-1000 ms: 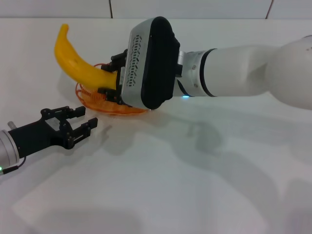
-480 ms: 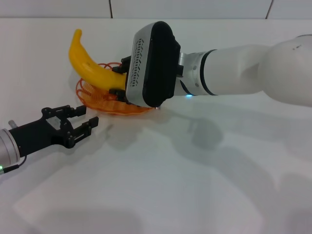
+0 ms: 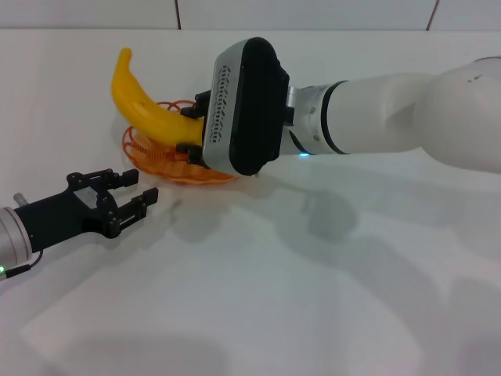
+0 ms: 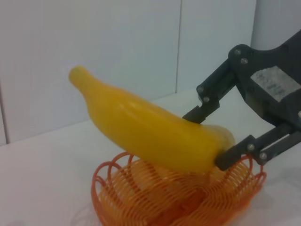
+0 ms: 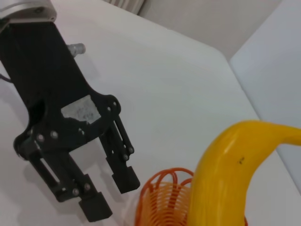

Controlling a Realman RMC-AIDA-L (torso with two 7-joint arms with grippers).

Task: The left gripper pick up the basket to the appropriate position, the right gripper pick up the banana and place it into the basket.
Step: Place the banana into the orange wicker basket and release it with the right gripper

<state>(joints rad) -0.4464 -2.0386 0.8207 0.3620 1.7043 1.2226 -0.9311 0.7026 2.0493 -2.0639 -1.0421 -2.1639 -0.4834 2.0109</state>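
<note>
The banana [image 3: 145, 100] is bright yellow and tilted, its free end pointing up and away. My right gripper [image 3: 188, 133] is shut on its near end and holds it over the orange wire basket [image 3: 153, 159], which rests on the white table. The left wrist view shows the right gripper [image 4: 209, 141] clamped on the banana [image 4: 146, 132] just above the basket [image 4: 178, 200]; I cannot tell if they touch. My left gripper [image 3: 129, 196] is open and empty, low at the front left, a short way from the basket. It also shows in the right wrist view [image 5: 110, 195], beside the banana [image 5: 225, 179] and basket [image 5: 162, 197].
The bulky white right arm [image 3: 376, 117] reaches across the middle of the table [image 3: 313, 298] from the right. A white tiled wall [image 3: 313, 14] runs along the table's far edge.
My right gripper has carried the banana to the right, over the basket, and then held nearly still. The left gripper and the basket have not moved.
</note>
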